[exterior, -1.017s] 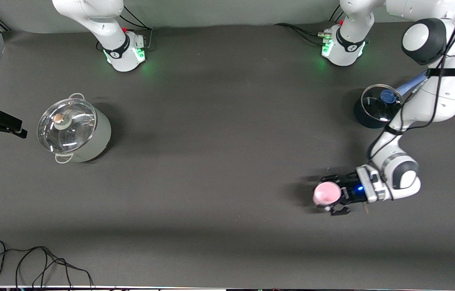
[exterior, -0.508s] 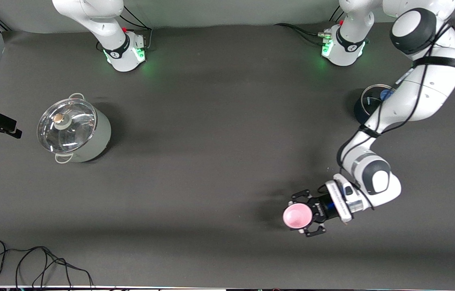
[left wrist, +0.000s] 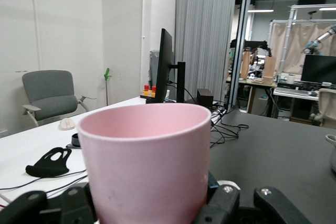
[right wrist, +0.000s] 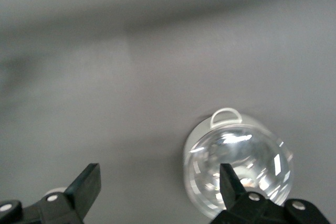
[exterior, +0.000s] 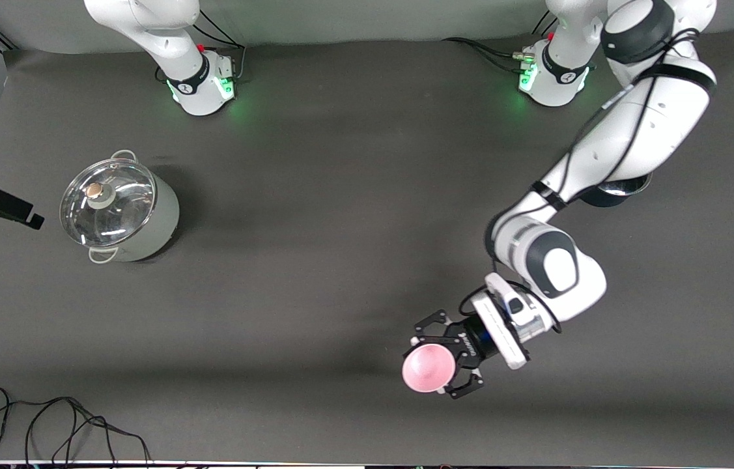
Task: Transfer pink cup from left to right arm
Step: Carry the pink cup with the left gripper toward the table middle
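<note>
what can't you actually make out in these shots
- Dark pot: front view, mostly hidden under the left arm.
- Right gripper: its arm is cut off at the front view's edge.
- Left gripper pads: covered by the pink cup in both views.

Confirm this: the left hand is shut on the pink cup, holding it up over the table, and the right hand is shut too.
One slip: the right hand is open, as the right wrist view shows, above the lidded silver pot. The left hand is indeed shut on the pink cup over the table.
</note>
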`<state>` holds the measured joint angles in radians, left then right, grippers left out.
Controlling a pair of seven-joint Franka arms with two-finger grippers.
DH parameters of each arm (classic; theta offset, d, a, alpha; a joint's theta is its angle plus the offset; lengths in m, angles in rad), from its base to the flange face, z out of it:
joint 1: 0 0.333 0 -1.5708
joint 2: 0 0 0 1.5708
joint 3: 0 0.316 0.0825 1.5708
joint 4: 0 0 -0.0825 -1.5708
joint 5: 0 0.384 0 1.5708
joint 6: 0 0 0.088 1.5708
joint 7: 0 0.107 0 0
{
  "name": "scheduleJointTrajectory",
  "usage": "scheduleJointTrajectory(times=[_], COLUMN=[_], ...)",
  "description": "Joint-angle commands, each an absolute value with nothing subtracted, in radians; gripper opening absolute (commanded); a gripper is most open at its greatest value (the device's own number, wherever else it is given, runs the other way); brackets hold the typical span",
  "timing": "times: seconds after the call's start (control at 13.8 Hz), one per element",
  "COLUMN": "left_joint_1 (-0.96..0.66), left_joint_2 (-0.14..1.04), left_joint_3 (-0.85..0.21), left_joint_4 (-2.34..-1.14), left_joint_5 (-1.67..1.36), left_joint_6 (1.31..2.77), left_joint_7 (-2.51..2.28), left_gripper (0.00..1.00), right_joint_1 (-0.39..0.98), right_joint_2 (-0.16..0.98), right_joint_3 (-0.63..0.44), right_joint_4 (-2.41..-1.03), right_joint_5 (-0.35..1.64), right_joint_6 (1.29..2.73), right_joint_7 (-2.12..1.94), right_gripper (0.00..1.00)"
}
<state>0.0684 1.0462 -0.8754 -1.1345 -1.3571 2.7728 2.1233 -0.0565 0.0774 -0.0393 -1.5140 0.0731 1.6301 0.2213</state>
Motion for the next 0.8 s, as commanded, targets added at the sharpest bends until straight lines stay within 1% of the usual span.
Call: scheduleJointTrajectory(times=[0.0, 0.15, 0.29, 0.44, 0.58, 0.73], left_joint_1=[-0.079, -0.161, -0.231, -0.312, -0.385, -0.428], left_joint_2=[1.04, 1.035, 1.029, 1.013, 1.006, 0.999], left_joint_3=[-0.858, -0.859, -0.862, -0.859, -0.856, -0.851], left_joint_4=[-0.999, -0.953, -0.914, -0.885, -0.833, -0.818], left_joint_5=[-1.371, -1.367, -1.367, -1.364, -1.364, -1.364], left_joint_6=[2.92, 3.035, 3.107, 3.224, 3.283, 3.322], left_joint_7=[2.037, 2.016, 1.999, 1.967, 1.96, 1.953], left_gripper=[0.0, 0.0, 0.0, 0.0, 0.0, 0.0], right_joint_1=[-0.048, -0.044, -0.035, -0.032, -0.002, 0.012], right_joint_2=[0.064, 0.063, 0.063, 0.063, 0.069, 0.089], right_joint_3=[-0.04, -0.038, -0.038, -0.038, -0.038, -0.038], right_joint_4=[-1.471, -1.447, -1.433, -1.431, -1.422, -1.37], right_joint_5=[0.086, 0.086, 0.083, 0.081, 0.077, 0.08], right_joint_6=[1.55, 1.487, 1.479, 1.479, 1.48, 1.48], right_joint_7=[0.432, 0.597, 0.792, 0.915, 0.939, 0.942], right_gripper=[1.0, 1.0, 1.0, 1.0, 1.0, 1.0])
